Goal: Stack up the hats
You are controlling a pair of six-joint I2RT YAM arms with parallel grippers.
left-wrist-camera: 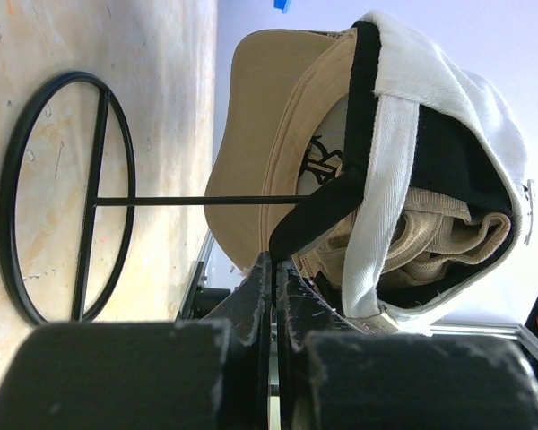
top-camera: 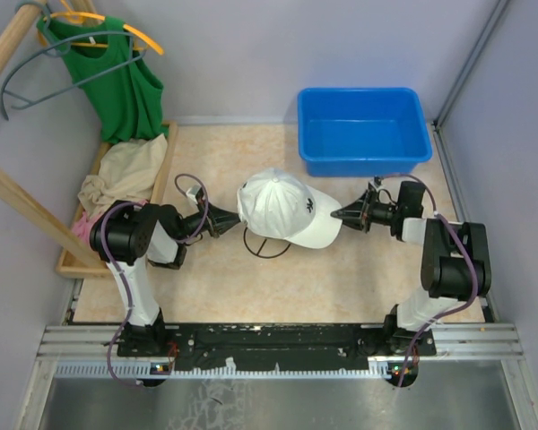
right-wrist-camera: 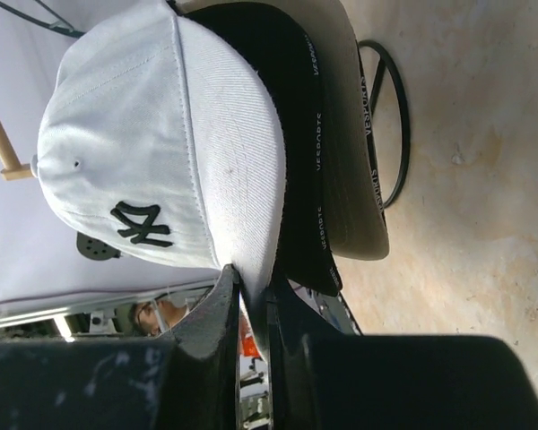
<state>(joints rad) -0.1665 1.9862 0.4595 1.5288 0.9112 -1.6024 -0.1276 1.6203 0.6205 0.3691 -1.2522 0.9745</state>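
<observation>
The hats sit nested on a dark wire stand (top-camera: 267,246) at mid-table, with the white hat (top-camera: 287,210) on top. From the left wrist the layers show from behind: white hat (left-wrist-camera: 448,98), black hat (left-wrist-camera: 363,90), tan hat (left-wrist-camera: 260,134). My left gripper (left-wrist-camera: 281,260) is shut at the stack's back, with the black hat's edge pinched between its fingers. On the other side, my right gripper (right-wrist-camera: 251,287) is closed on the white hat's brim (right-wrist-camera: 242,179), a thin gap showing beside one finger. Under it lie the black brim (right-wrist-camera: 296,134) and the tan brim (right-wrist-camera: 345,134).
A blue bin (top-camera: 363,130) stands at the back right. At the left, a beige cloth (top-camera: 125,175) lies in a wooden tray (top-camera: 166,170), and a green top (top-camera: 117,81) hangs on a hanger above it. The stand's base ring (left-wrist-camera: 18,197) rests on the table.
</observation>
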